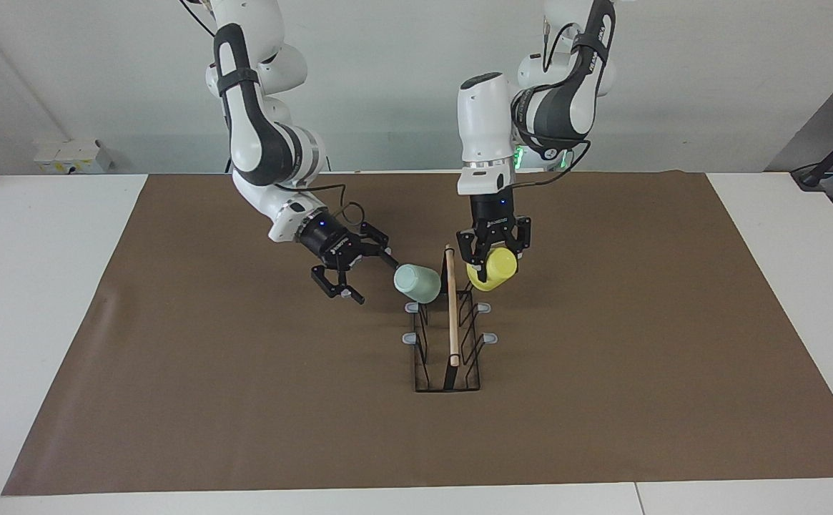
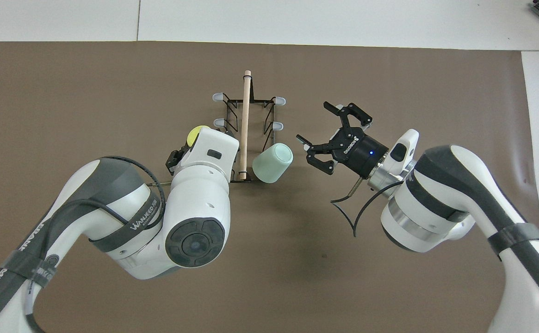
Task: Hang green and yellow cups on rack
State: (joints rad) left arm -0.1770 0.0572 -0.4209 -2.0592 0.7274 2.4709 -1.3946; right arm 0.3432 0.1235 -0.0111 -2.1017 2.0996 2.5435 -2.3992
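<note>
Brown matting (image 1: 173,357) covers the white table where the black wire rack (image 1: 447,343) stands mid-table. Halfway through: the green cup (image 1: 415,282) hangs tilted on a prong at the rack's robot-side end, toward the right arm, with the right gripper (image 1: 362,279) just beside it, jaws spread and empty. Work remaining: the left gripper (image 1: 491,261), clenched on the yellow cup (image 1: 493,270), holds it over the prongs on the rack's left-arm side, not yet hung.

"ROBOTIQ" in white lettering on black body of right gripper (image 2: 327,134), beside rack (image 2: 246,134). Partial "WANJEED 700"-like print on dark band of left arm (image 2: 144,215); last characters unclear. No other legible text.
</note>
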